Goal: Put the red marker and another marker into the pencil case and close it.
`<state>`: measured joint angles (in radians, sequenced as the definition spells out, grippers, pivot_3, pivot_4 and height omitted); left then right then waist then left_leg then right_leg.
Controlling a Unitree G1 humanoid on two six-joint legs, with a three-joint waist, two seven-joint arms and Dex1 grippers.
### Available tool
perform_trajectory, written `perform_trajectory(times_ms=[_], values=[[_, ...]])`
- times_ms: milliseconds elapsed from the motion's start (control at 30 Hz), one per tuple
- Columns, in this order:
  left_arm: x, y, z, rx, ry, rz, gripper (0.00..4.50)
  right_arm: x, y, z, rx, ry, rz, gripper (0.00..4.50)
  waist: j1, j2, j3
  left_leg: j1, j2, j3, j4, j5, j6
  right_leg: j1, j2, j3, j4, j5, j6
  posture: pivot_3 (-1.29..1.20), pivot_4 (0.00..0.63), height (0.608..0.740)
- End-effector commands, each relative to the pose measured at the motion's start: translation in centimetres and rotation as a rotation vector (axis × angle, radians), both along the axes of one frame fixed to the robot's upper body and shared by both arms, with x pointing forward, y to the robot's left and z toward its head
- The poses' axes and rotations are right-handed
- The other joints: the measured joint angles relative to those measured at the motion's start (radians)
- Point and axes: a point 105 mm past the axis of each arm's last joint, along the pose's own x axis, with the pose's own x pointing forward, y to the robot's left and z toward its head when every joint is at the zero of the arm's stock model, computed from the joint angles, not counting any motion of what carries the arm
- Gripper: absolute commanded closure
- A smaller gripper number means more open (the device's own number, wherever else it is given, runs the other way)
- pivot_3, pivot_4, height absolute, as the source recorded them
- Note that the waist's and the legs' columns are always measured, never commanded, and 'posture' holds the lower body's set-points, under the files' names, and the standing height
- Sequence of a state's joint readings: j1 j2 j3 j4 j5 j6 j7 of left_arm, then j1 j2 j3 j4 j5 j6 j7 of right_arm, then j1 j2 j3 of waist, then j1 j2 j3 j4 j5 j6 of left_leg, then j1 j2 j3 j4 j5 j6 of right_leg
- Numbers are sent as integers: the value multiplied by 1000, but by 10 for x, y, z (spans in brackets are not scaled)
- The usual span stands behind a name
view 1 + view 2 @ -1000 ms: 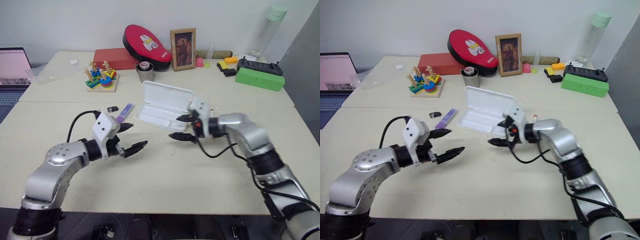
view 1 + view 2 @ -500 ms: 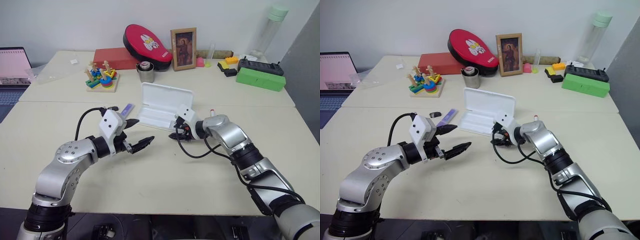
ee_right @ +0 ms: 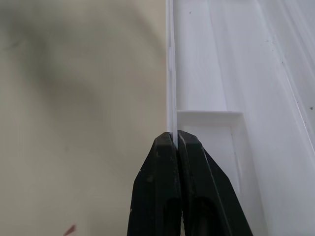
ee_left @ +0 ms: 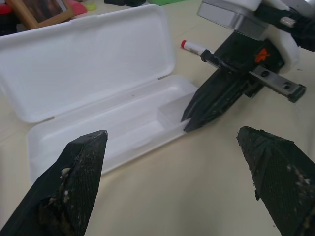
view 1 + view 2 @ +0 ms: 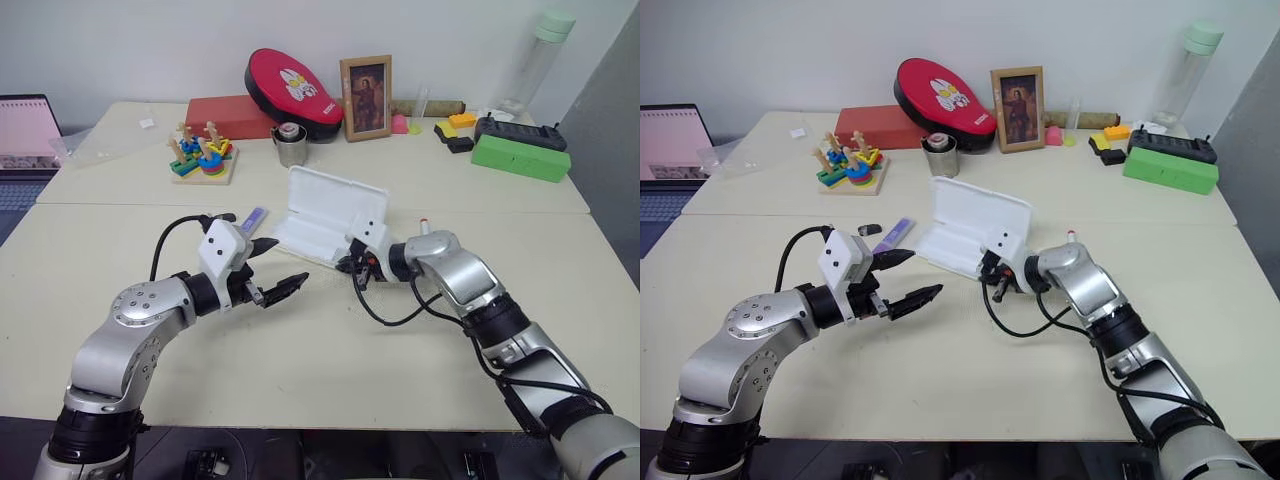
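The white pencil case lies open at mid-table, its lid raised at the back and its tray empty. My right gripper is shut on the tray's thin front wall, near a small end compartment. The red marker lies on the table behind my right wrist, its red tip peeping out. The lilac marker lies left of the case. Left of the tray, my left gripper hovers open and holds nothing.
A small black object lies beside the lilac marker. Further back are a wooden stacking toy, a metal cup, a red box, a photo frame and a green box. A laptop sits far left.
My right gripper went from open to shut, closing on the tray's front wall. The case has swung a little and its lid stands higher. My left gripper stays open and has shifted a little to the right.
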<state>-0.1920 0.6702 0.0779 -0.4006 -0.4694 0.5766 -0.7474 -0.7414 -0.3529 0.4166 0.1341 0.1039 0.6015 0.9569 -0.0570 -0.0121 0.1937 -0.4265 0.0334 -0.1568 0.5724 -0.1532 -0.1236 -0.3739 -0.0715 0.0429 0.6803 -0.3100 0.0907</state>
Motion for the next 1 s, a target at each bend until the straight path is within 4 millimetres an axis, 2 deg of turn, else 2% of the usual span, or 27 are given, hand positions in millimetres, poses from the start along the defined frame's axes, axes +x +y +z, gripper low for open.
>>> perform_trajectory(times_ms=[33,167,333,533,600,633,700,867,900,933,1000], values=[[-11,-1,7,23,-23,-57,0,-28,4,15,17,-58,157,4444,0,0,0,0,0,0,0,0,0,0,0,0,0,0,0,0,150,740],[-19,3,4,50,-2,-79,0,-44,-2,1,-39,-47,209,4444,0,0,0,0,0,0,0,0,0,0,0,0,0,0,0,0,150,740],[-25,-1,0,69,19,-107,0,-52,-5,-14,-83,-32,221,4444,0,0,0,0,0,0,0,0,0,0,0,0,0,0,0,0,150,740],[-25,-5,2,63,15,-119,0,-59,-4,-22,-83,-58,268,4444,0,0,0,0,0,0,0,0,0,0,0,0,0,0,0,0,150,740],[-25,-6,3,62,13,-125,0,-57,-4,-20,-74,-68,259,4067,0,0,0,0,0,0,0,0,0,0,0,0,0,0,0,0,150,740],[-25,-7,3,60,12,-128,0,-57,-5,-18,-63,-68,257,3984,0,0,0,0,0,0,0,0,0,0,0,0,0,0,0,0,150,740],[-25,-9,4,58,9,-138,0,-55,-6,-6,-13,-69,238,3486,0,0,0,0,0,0,0,0,0,0,0,0,0,0,0,0,150,740],[-26,-21,8,34,-1,-182,0,-50,-16,44,220,-59,145,2316,1,0,0,0,0,0,0,0,0,1,0,0,0,0,0,0,150,740],[-25,-24,9,25,-6,-192,0,-47,-22,55,271,-41,106,2064,1,0,0,0,0,0,0,0,0,1,0,0,0,0,0,0,150,740],[-24,-32,10,5,-10,-209,0,-37,-39,67,324,-38,-1,1741,2,0,0,0,0,0,0,0,0,1,0,0,0,0,0,0,150,740],[-20,-45,11,-36,-14,-241,0,-20,-73,78,372,-58,-197,1320,9,0,0,0,0,0,0,0,0,1,0,0,0,0,0,0,150,740]])
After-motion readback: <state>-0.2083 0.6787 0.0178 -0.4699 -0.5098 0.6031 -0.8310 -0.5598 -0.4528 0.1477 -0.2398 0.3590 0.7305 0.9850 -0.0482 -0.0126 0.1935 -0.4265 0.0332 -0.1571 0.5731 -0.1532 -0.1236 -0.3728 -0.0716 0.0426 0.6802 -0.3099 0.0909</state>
